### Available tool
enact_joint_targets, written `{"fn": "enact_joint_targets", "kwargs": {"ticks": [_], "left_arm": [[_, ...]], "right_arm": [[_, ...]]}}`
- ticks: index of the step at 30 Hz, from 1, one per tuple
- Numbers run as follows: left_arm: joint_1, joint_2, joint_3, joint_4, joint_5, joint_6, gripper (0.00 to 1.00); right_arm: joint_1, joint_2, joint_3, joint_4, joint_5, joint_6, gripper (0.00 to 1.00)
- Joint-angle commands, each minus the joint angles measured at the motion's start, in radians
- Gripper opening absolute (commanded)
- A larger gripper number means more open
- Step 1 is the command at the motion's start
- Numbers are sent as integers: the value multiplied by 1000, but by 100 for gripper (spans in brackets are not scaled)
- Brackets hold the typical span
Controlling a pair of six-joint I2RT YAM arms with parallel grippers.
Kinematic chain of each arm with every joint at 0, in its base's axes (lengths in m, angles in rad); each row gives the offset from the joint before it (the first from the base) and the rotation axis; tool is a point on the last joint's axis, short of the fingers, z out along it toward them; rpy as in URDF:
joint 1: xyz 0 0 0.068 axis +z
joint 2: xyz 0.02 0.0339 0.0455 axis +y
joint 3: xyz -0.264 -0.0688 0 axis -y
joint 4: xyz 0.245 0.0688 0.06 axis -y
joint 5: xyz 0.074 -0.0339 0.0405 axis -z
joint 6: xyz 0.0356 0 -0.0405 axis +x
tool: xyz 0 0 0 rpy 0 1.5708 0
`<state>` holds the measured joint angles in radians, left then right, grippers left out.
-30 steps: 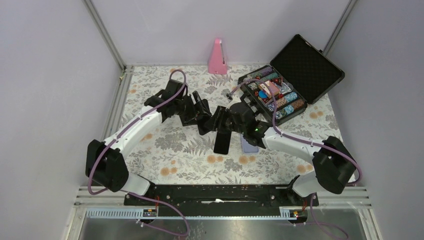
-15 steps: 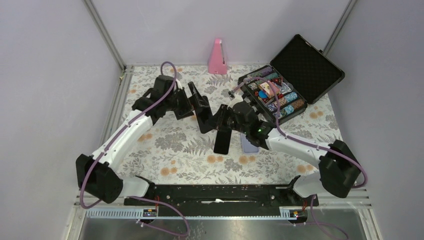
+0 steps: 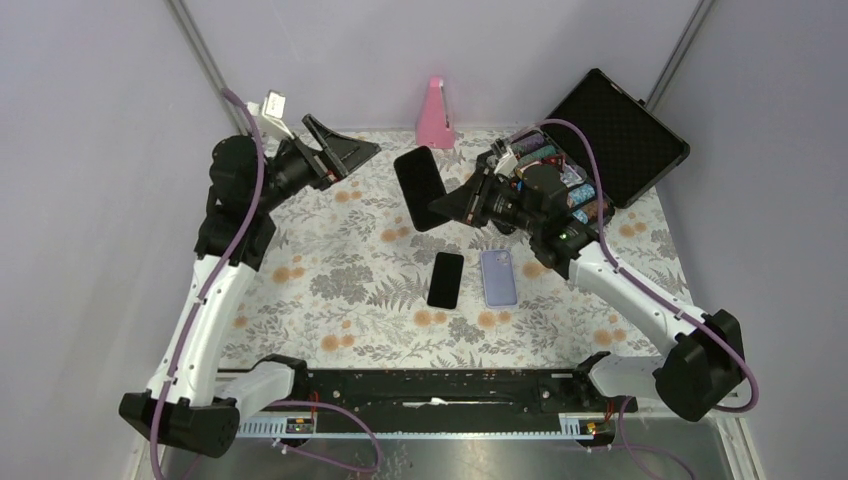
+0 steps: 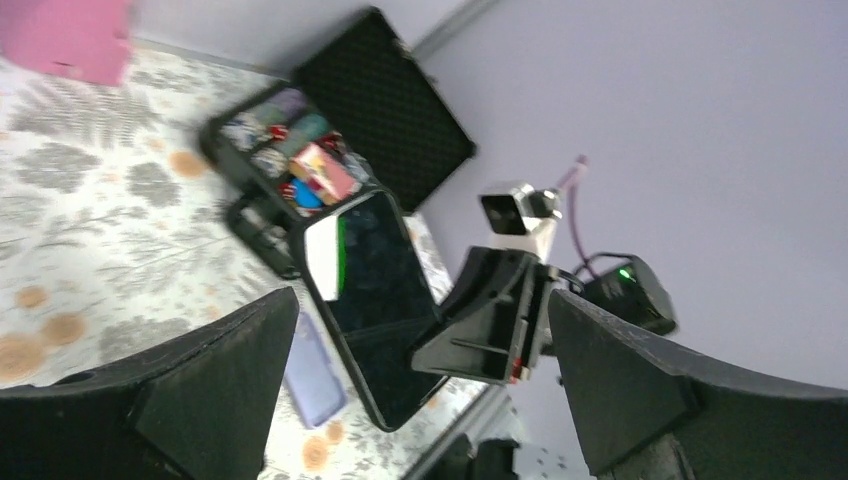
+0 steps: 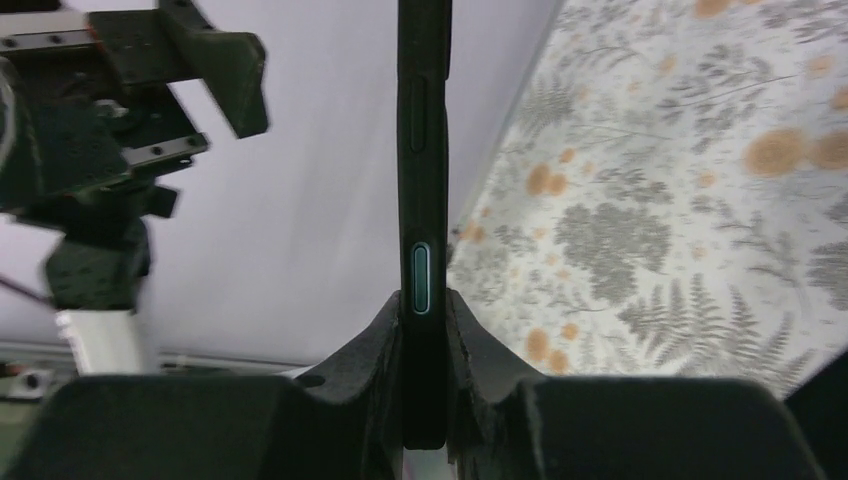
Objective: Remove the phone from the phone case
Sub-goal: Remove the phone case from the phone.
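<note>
My right gripper (image 3: 447, 207) is shut on the lower edge of a black cased phone (image 3: 419, 187) and holds it upright, well above the table. In the right wrist view the phone (image 5: 425, 150) is edge-on, clamped between the fingers (image 5: 372, 345), with a teal side button showing. My left gripper (image 3: 345, 150) is open and empty, raised at the back left and apart from the phone. Its wrist view looks across at the phone (image 4: 375, 290) between wide-open fingers (image 4: 200, 390). A flat black slab (image 3: 445, 280) and a lavender one (image 3: 498, 277) lie on the floral mat; I cannot tell phone from case.
An open black case of poker chips (image 3: 580, 165) stands at the back right. A pink metronome (image 3: 435, 115) stands at the back centre. Grey walls close in both sides. The arm bases and a black rail (image 3: 430, 385) run along the near edge.
Both grippers were together at the mat's centre around the phone. The left gripper has let go and swung up and back left. The right gripper has lifted the phone upward.
</note>
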<state>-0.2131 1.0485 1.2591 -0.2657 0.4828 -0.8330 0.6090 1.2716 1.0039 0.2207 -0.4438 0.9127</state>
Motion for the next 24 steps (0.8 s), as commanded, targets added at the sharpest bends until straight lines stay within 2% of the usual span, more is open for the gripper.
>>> {"fn": "enact_joint_targets", "kwargs": {"ticks": [1,3,8,11,14,17,19,21,24], "left_arm": [[3,65,22,146,272,-136,99],[3,83,-38,285,345,-246,99],[2,63,-204,457,322,-508,99],[-1,30,-239,496,303,-514,99],[-13,57,-232,552,342,-548,99],[-39,80,-248,704,369,-598,99],[-47,90,-250,689,360,-576,99],[-48,105,-250,664,365,-564,93],[-48,138,-257,698,388,-609,67]], "right_arm": [[-23,-20,53,231,-194,197,10],[-23,-3,48,322,-211,290,11],[-21,69,14,576,-187,494,11],[-19,101,11,619,-208,541,10],[-13,118,2,648,-216,565,10],[-7,129,13,615,-235,557,11],[-6,132,24,554,-249,539,10],[-7,126,20,524,-252,523,10],[-7,119,20,472,-251,507,10]]}}
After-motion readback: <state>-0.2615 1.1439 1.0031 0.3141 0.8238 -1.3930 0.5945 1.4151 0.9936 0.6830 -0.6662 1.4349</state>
